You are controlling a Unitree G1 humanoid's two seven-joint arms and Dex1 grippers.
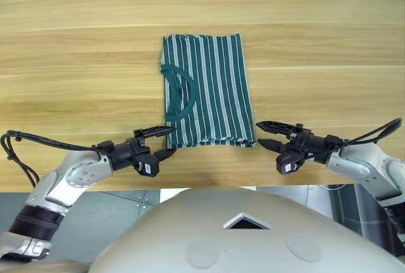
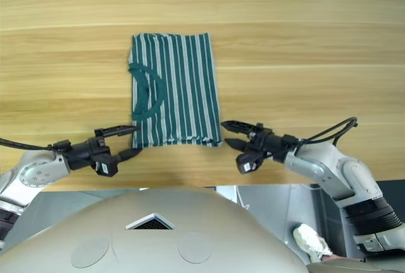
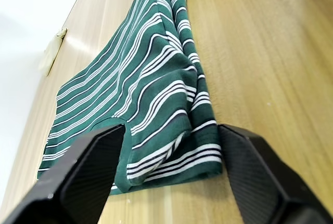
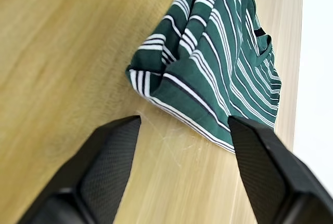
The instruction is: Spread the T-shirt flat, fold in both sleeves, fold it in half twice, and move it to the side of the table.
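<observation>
A green T-shirt with white stripes (image 1: 205,89) lies folded into a tall rectangle on the wooden table (image 1: 76,51), its collar at the left side. My left gripper (image 1: 167,141) is open at the shirt's near left corner, fingers on either side of the hem. My right gripper (image 1: 259,132) is open just right of the near right corner, touching nothing. In the left wrist view the near hem (image 3: 171,151) lies between the two black fingers (image 3: 83,177). The right wrist view has the shirt's near corner (image 4: 145,78) just ahead of the fingers (image 4: 265,167).
Bare wood surrounds the shirt on the left, right and far sides. The table's front edge (image 1: 209,187) runs just under both grippers. Black cables (image 1: 19,152) loop from each forearm.
</observation>
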